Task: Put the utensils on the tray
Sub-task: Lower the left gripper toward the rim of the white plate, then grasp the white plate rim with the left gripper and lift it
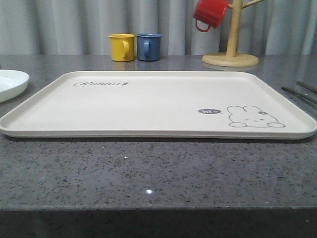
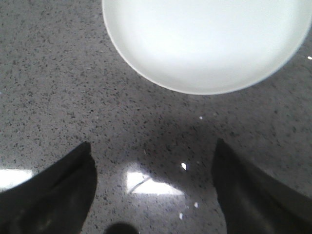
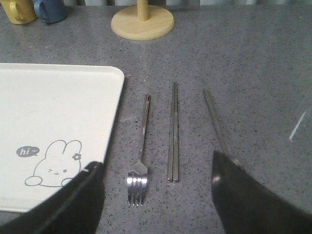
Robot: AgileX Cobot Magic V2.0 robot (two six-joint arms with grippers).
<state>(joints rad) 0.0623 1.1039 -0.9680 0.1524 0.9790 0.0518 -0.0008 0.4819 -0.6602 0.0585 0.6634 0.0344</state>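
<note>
- The tray (image 1: 148, 106) lies flat across the middle of the grey bench (image 1: 148, 173), long side toward the robot and bare of any utensil, so by my reading no placement has been done yet.
- To the right of the tray, on the bench, the utensils lie in a neat row, all pointing near to far: the fork (image 3: 140, 156) just beside the tray's right rim with its tines at the near end, the chopsticks (image 3: 173, 131) next as a tight pair, and a third slim handle, likely the spoon (image 3: 214, 122), furthest right, its near end hidden behind a finger.
- That parallel spacing leaves bare bench on both sides of each piece, which should let the fingers straddle one at a time.
- The right gripper (image 3: 156, 204) hangs above the bench with its fingers spread wide and nothing between them; the fork's tines sit in the gap, so the fork looks the likely first pick.
- The left gripper (image 2: 153, 195) hovers over bare bench left of the tray, fingers likewise apart and empty, with the round white plate (image 2: 204, 44) beyond it.
- At the far edge stand a yellow cup (image 1: 122, 47), a blue cup (image 1: 148, 46) and a wooden mug tree (image 1: 232, 34) with a red cup (image 1: 210, 14) hung on it, all well apart from the work.
</note>
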